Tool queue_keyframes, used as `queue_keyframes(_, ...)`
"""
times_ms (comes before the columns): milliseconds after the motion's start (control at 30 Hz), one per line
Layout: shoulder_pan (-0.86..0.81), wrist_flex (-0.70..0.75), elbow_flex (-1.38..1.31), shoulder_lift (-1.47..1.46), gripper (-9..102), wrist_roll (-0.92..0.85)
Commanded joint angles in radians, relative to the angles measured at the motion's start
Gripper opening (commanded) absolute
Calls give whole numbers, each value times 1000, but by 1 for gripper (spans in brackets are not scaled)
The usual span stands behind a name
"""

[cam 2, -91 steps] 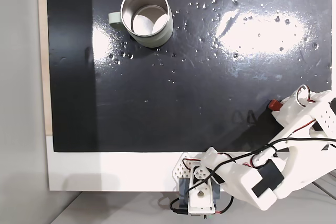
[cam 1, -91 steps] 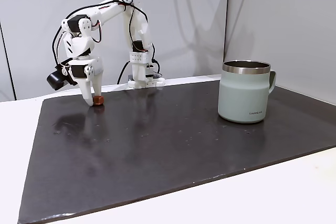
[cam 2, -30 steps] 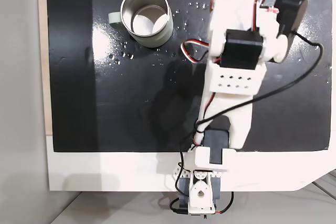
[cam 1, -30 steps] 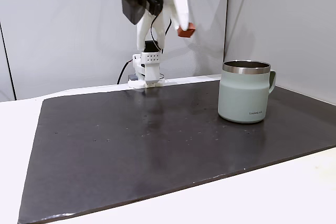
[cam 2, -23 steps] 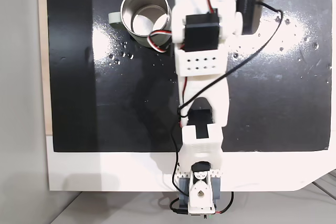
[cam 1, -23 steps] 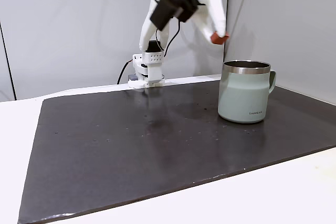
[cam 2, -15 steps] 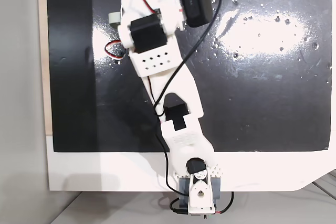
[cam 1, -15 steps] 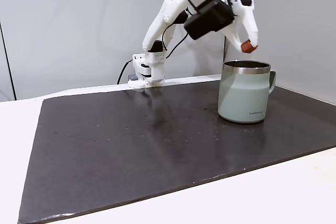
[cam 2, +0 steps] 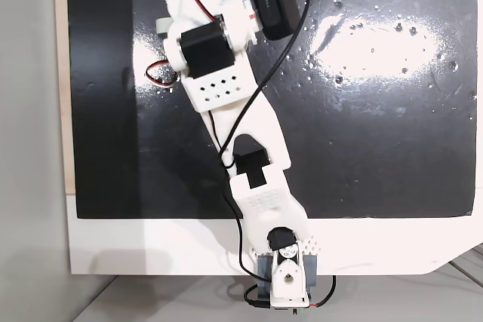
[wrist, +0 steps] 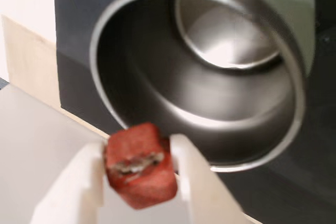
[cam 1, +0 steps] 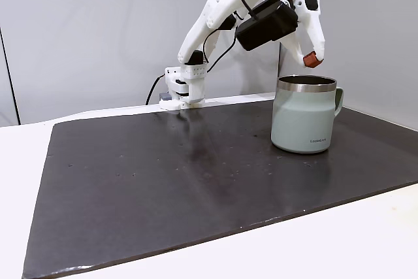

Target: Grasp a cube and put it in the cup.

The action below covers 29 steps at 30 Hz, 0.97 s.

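In the wrist view the small reddish-brown cube (wrist: pixel 140 163) is pinched between my gripper's (wrist: pixel 137 153) two white fingers, and the open steel mouth of the cup (wrist: pixel 142 77) lies just beyond and below it. From the side, the gripper (cam 1: pixel 311 59) holds the cube (cam 1: pixel 313 59) in the air just above the steel rim of the sage-green cup (cam 1: pixel 304 119), toward its right side. Seen from above, the arm (cam 2: pixel 219 58) covers the cup, leaving its handle (cam 2: pixel 161 26) visible.
The cup stands on a black mat (cam 1: pixel 163 174) laid over a white table (cam 1: pixel 339 240). The arm's base (cam 1: pixel 183 93) sits at the mat's far edge, near the wall. A pale wooden strip (cam 2: pixel 63 111) borders the mat's left side in the top-down view.
The gripper lifted the cube off the mat at the left, carried it high across to the right, and has come down slightly over the cup's rim in the last half second.
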State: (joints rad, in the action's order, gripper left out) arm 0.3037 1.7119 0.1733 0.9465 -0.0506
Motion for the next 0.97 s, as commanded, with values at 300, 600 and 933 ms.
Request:
queue_keyframes(300, -8, 12, -8, 58, 25, 26)
queue_keyframes(600, 20, 15, 46, 107, 24, 26)
queue_keyframes(933, 58, 6, 54, 121, 23, 15)
